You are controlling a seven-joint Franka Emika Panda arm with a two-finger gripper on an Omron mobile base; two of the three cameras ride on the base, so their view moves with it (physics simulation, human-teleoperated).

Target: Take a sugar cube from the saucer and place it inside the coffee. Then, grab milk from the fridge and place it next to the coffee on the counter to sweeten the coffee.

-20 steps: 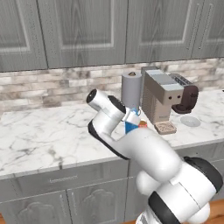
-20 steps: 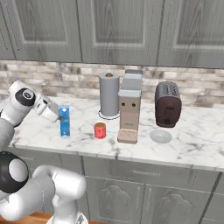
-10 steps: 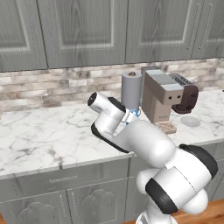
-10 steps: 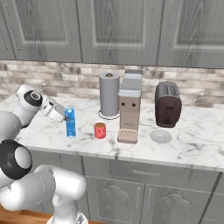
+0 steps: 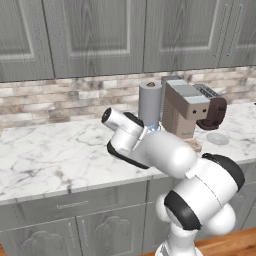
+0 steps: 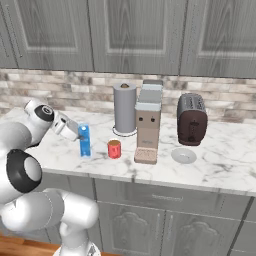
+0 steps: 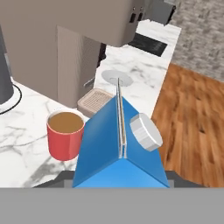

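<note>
The hand (image 6: 78, 134) was closed on the milk (image 6: 85, 140), gripping the blue carton's flat side walls and holding it upright over the bench (image 6: 215, 160), just left of the coffee (image 6: 114, 149). The carton looked light and stiff, though its walls would likely dent if squeezed (smooth too, so apt to slip). Mid-body seemed the soundest hold.

A glossy white robot arm (image 5: 165, 152) of rounded, bulbous segments, with black bands at its joints and a dark circular cap on one end link; its white gripper (image 6: 75, 132) mount tapers to a grey tip.
</note>
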